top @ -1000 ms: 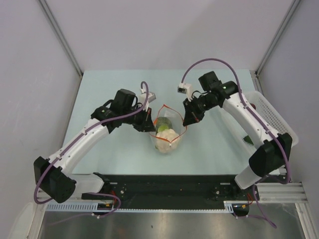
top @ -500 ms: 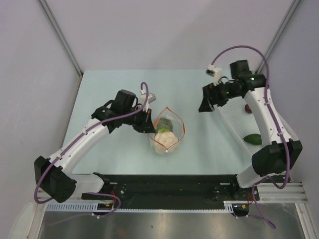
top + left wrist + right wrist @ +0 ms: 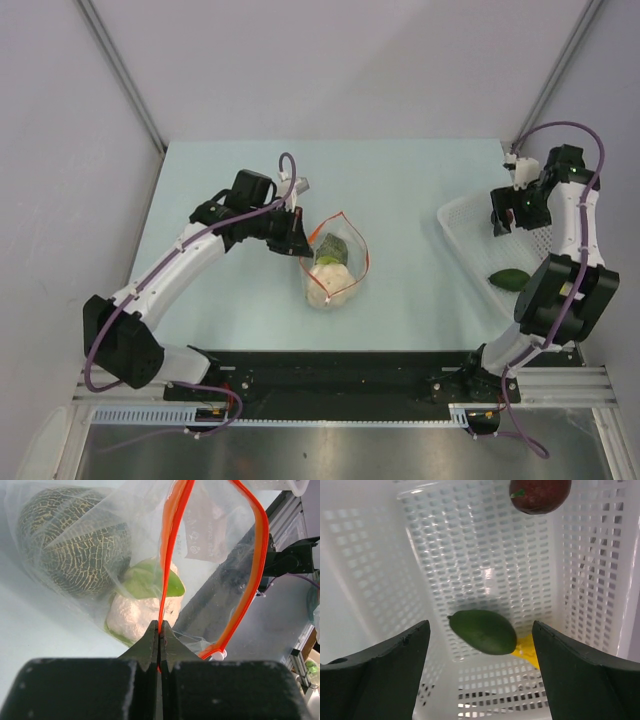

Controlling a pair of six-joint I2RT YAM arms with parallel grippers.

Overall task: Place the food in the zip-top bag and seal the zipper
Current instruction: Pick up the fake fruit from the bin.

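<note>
Now left jaws tight on zipper (image 3: 168,555), right jaws wide.

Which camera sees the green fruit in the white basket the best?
The right wrist view. There the green fruit looks big and whole, lying on the floor of the basket. The top view shows it only small and far away. The left wrist view looks at the bag instead.

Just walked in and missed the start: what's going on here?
The left gripper is shut on the zipper of the zip-top bag, whose mouth gapes open; a dark green melon and a cream piece lie inside. The right gripper hangs open over the white basket, above a green piece, a dark red piece and a yellow piece.
</note>
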